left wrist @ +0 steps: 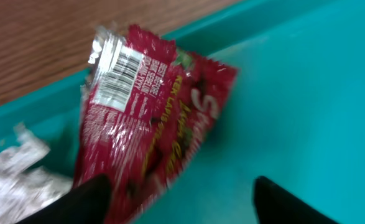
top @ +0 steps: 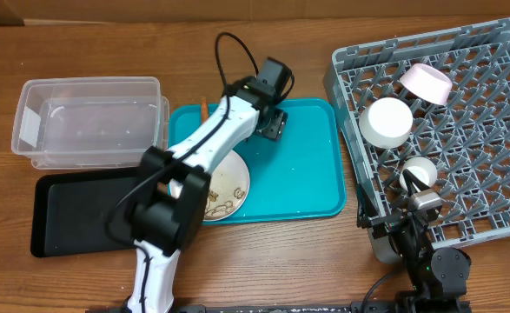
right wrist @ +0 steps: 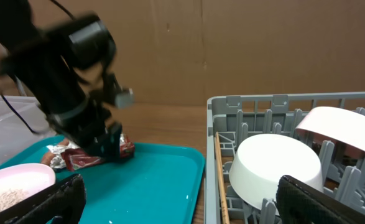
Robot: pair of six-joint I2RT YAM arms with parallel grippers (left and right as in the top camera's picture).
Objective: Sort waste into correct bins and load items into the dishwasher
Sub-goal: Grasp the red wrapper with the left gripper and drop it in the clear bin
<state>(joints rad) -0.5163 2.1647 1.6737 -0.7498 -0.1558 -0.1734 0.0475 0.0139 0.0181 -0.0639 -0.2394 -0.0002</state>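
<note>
The red-and-silver wrapper (left wrist: 151,118) lies against the back rim of the teal tray (top: 307,187), with the crumpled foil ball (left wrist: 14,177) beside it. My left gripper (left wrist: 182,208) is open right over the wrapper, whose lower edge reaches one finger; the gripper also shows overhead (top: 272,122). The carrot (top: 202,106) sits in the back left of the tray. The white plate (top: 230,187) holds food scraps. The grey dish rack (top: 489,209) holds two bowls (top: 387,122) (top: 426,83) and the chopsticks (right wrist: 221,180). My right gripper (right wrist: 182,211) is open and empty by the rack's front left corner.
The clear tub (top: 89,122) stands at the back left. The black tray (top: 72,217) lies in front of it. A smaller white round item (top: 418,171) sits in the rack near my right arm. My left arm crosses over the plate and the teal tray.
</note>
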